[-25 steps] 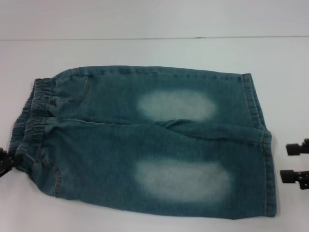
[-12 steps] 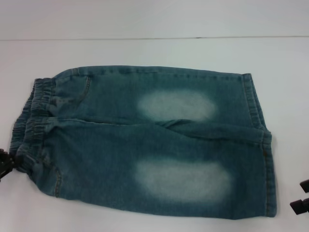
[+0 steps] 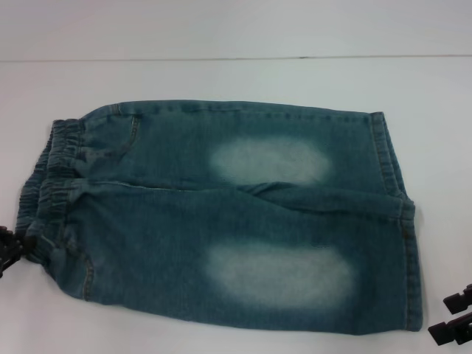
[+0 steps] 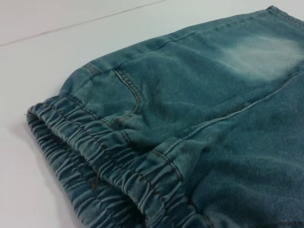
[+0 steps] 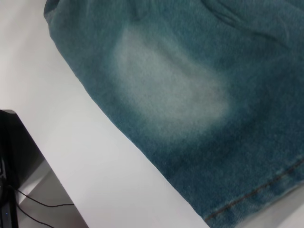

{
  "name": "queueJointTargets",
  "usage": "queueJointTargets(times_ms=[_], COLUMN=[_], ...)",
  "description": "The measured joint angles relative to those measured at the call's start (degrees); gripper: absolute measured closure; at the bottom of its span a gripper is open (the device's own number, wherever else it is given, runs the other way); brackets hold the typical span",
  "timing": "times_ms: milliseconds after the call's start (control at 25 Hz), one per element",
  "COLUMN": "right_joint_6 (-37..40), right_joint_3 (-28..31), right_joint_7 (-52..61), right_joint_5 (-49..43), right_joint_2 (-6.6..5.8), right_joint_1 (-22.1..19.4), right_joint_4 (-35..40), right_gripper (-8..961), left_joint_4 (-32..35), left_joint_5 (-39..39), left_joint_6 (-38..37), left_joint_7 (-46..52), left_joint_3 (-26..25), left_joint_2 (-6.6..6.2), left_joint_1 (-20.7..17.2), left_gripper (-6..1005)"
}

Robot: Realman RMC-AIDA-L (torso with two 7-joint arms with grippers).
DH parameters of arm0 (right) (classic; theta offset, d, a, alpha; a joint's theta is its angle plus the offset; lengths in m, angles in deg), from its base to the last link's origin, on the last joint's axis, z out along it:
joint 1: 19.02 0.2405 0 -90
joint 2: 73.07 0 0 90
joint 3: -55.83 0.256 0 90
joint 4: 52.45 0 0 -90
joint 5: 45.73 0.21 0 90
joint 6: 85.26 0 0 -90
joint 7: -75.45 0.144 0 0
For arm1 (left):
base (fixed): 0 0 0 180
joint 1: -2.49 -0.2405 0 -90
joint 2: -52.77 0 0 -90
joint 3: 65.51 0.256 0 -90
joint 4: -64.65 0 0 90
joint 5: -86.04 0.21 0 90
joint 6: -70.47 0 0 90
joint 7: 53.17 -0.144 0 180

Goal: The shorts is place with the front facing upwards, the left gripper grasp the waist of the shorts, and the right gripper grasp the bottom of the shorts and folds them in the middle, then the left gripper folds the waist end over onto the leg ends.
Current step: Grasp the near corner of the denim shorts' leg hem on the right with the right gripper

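Note:
The blue denim shorts (image 3: 221, 214) lie flat on the white table, front up. The elastic waist (image 3: 51, 192) is at the left and the leg ends (image 3: 398, 221) at the right. My left gripper (image 3: 6, 249) shows only as a dark tip at the picture's left edge, right beside the near corner of the waist. The left wrist view looks closely at the gathered waistband (image 4: 104, 171) and a pocket seam. My right gripper (image 3: 453, 316) is open, just off the near right corner of the leg ends, apart from the cloth. In the right wrist view, the near leg (image 5: 190, 95) and its hem (image 5: 256, 199) show.
The white table (image 3: 221, 74) stretches behind the shorts to a seam line at the back. The right wrist view shows the table's near edge (image 5: 95, 190), with a dark stand (image 5: 14, 156) and cables below it.
My right gripper has moved from beside the middle of the leg ends toward the table's near edge, down to the shorts' near right corner. The shorts and the left gripper have stayed put.

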State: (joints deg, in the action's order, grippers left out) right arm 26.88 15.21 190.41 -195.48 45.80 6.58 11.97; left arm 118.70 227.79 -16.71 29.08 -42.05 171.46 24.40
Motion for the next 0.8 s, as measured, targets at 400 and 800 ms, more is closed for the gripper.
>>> queueJointTargets(times_ms=[400, 800], right_joint_6=[-4.8, -6.7], right_joint_3=[-0.1, -0.6], right_joint_7=[-1.1, -2.3], right_joint_5=[-0.2, -0.2], right_joint_2=[-0.66, -0.77], right_joint_1=[2.4, 4.5], right_joint_4=[-8.2, -12.2], right_gripper=[56, 57], left_joint_4=[0.0, 0.0], left_joint_5=[0.0, 0.0], left_joint_6=[0.6, 0.8], left_joint_7=[-0.2, -0.4], left_joint_3=[0.0, 0.0], left_joint_2=[0.21, 0.39], left_joint_1=[0.1, -0.3], left_gripper=[949, 950])
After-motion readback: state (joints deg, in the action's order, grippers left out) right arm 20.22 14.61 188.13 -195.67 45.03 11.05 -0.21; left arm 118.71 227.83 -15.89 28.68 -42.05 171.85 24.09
